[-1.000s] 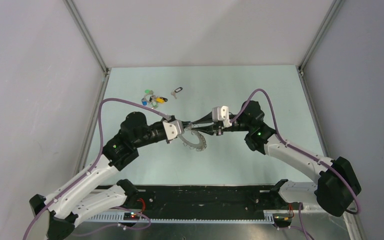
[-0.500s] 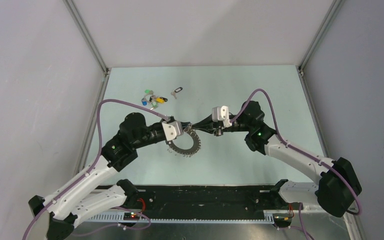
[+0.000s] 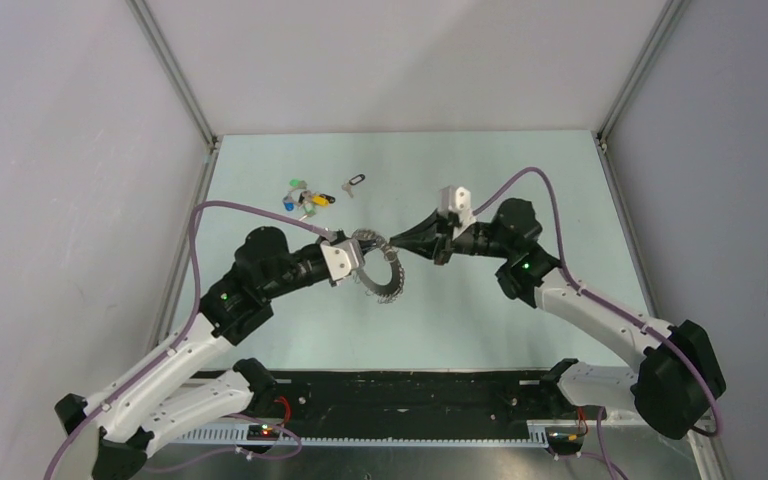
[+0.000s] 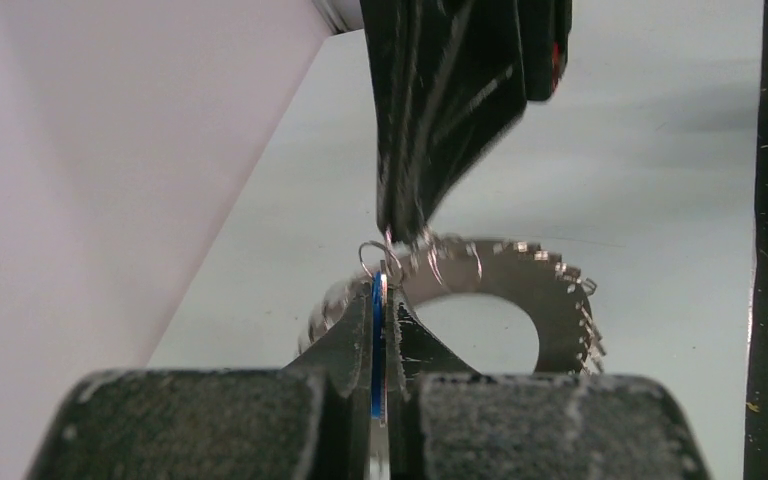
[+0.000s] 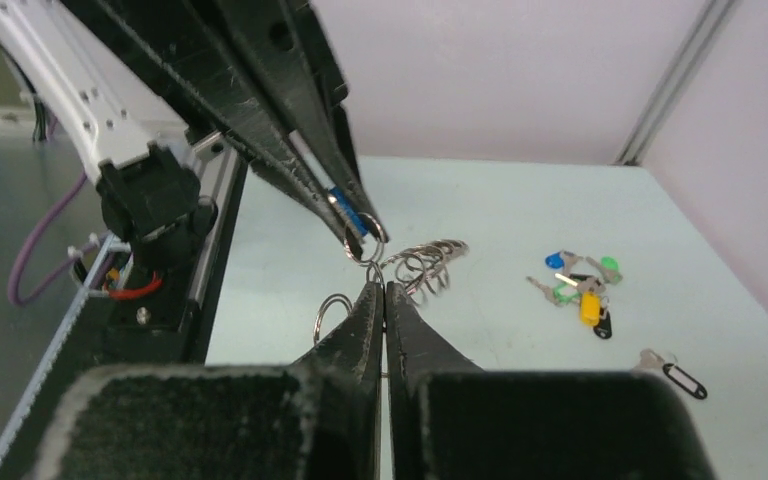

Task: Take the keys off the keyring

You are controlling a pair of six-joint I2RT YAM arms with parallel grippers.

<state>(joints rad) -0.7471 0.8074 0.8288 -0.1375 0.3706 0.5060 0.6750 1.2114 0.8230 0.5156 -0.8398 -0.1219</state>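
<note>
Small wire rings (image 3: 390, 284) fringe a grey metal keyring (image 4: 500, 283) that hangs tilted above the middle of the pale green table (image 3: 480, 330), between the two arms' tips. The left gripper (image 4: 381, 305) is clamped tight on a thin blue tag (image 4: 376, 335) topped by a small wire ring (image 4: 379, 259). The right gripper (image 5: 381, 292) is pressed fully closed with its tip at that ring; whether it pinches it I cannot tell. Farther back lie a bunch of loose keys with coloured tags (image 3: 305, 197) and a single key with a black loop (image 3: 353, 184), well apart from the arms. Overhead, the grippers hide the join; only the wrist views show the blue tag.
</note>
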